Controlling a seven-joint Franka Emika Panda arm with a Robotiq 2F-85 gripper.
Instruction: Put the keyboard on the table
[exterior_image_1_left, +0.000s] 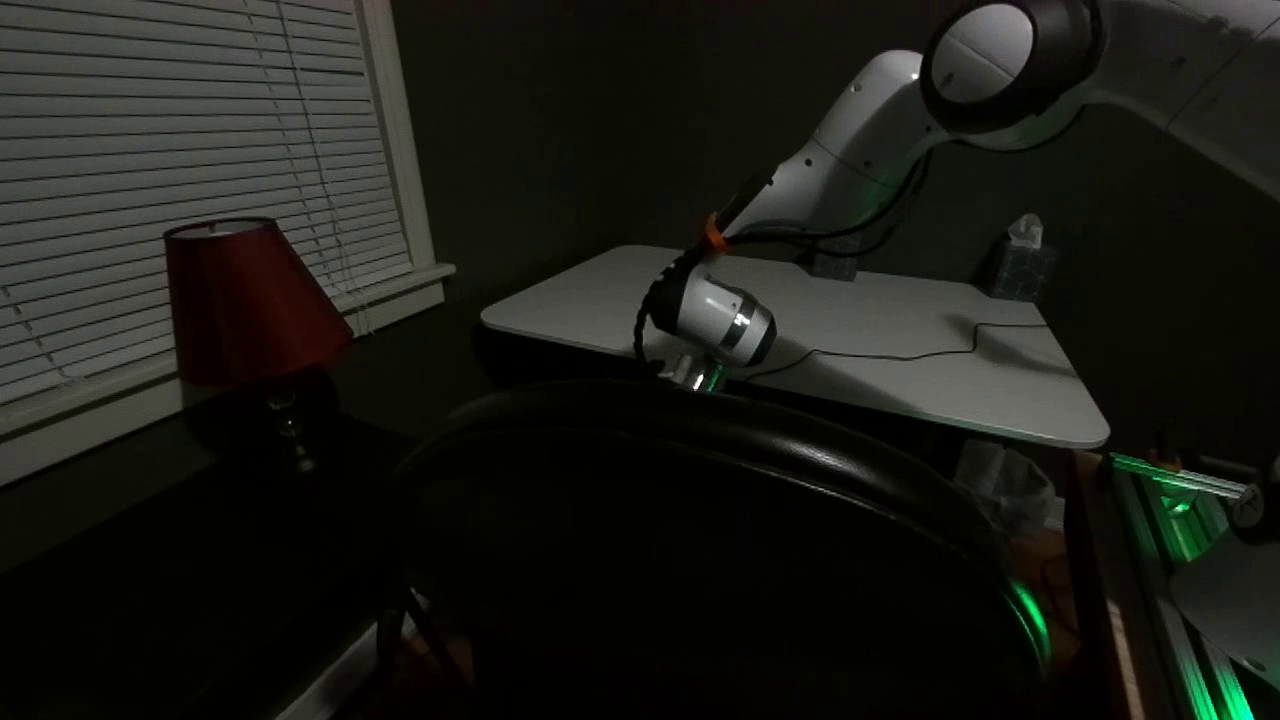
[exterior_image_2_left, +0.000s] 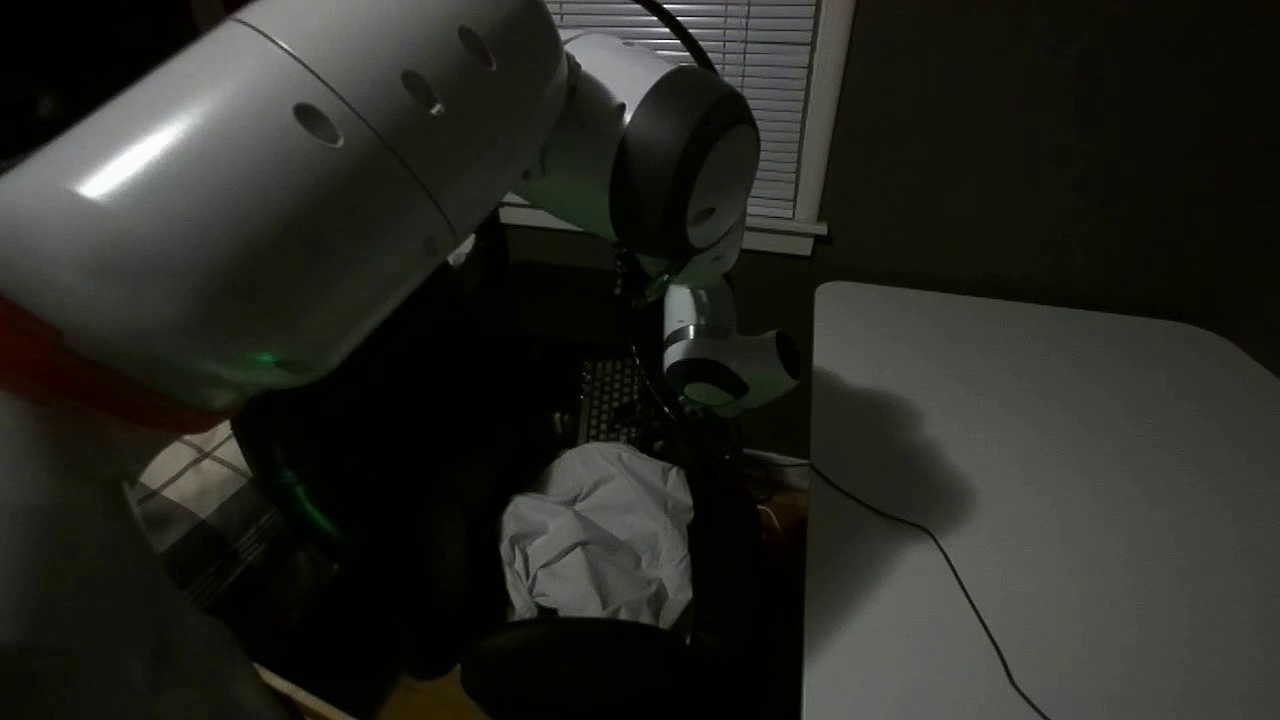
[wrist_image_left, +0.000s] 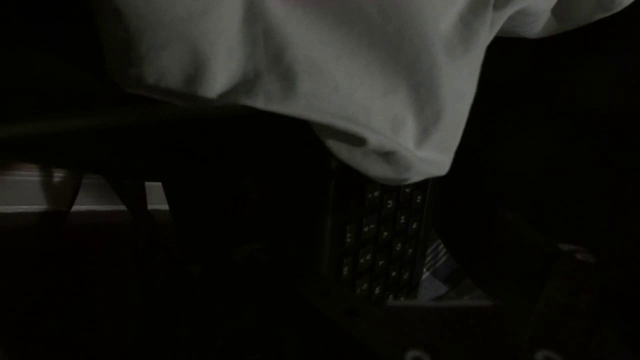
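The robot's arm (exterior_image_2_left: 460, 160) is glossy white and rounded, with dark round recesses (exterior_image_2_left: 318, 123), a black-ringed pale joint cap (exterior_image_1_left: 982, 53), a silver ring (exterior_image_1_left: 740, 326), black cables (exterior_image_1_left: 790, 236) and an orange band (exterior_image_1_left: 714, 234).

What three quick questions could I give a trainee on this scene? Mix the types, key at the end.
1. True or false: in an exterior view, the keyboard is off the white table.
2. Multiple choice: in the wrist view, what hides part of the keyboard? A) tissue box, B) pale cloth, C) window blinds.
3. Fill in the color: the lampshade near the window is ____.

Key: 1 true; 2 B; 3 red.
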